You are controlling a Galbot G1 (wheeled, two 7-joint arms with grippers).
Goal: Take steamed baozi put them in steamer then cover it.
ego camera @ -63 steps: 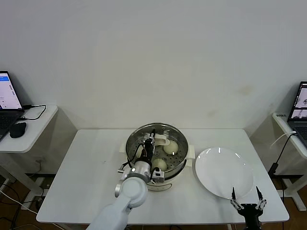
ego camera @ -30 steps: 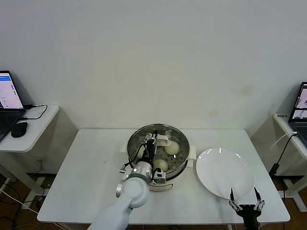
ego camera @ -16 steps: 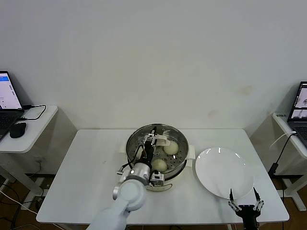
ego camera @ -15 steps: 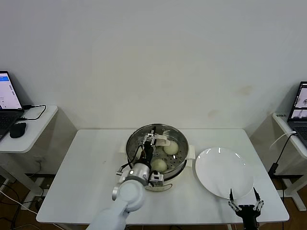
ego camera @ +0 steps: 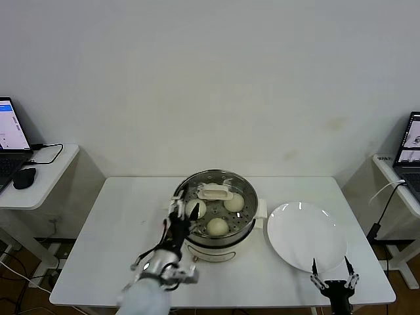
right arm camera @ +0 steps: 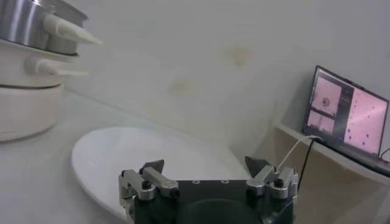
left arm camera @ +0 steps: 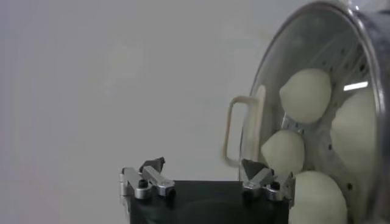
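The steamer (ego camera: 226, 241) stands mid-table on its white base. The cover (ego camera: 247, 197), clear glass, lies on it, its cream handle (ego camera: 214, 192) on top. Three steamed baozi (ego camera: 217, 226) show through the glass. In the left wrist view the cover (left arm camera: 341, 42) shows several baozi (left arm camera: 306, 94) behind it, and its handle (left arm camera: 244, 131) stands free. My left gripper (ego camera: 178, 213) hangs open and empty just off the steamer's front left side; its jaws (left arm camera: 204, 170) are wide apart. My right gripper (ego camera: 331, 283) waits open at the table's front right.
An empty white plate (ego camera: 306, 235) lies right of the steamer, just beyond my right gripper (right arm camera: 205, 169). Side tables with laptops (ego camera: 12, 131) (right arm camera: 350, 115) stand at both sides, a mouse (ego camera: 24, 177) on the left one.
My left gripper opened, let go of the cover's handle and drew back toward the table's front left. The cover stays on the steamer. The right arm has barely moved.
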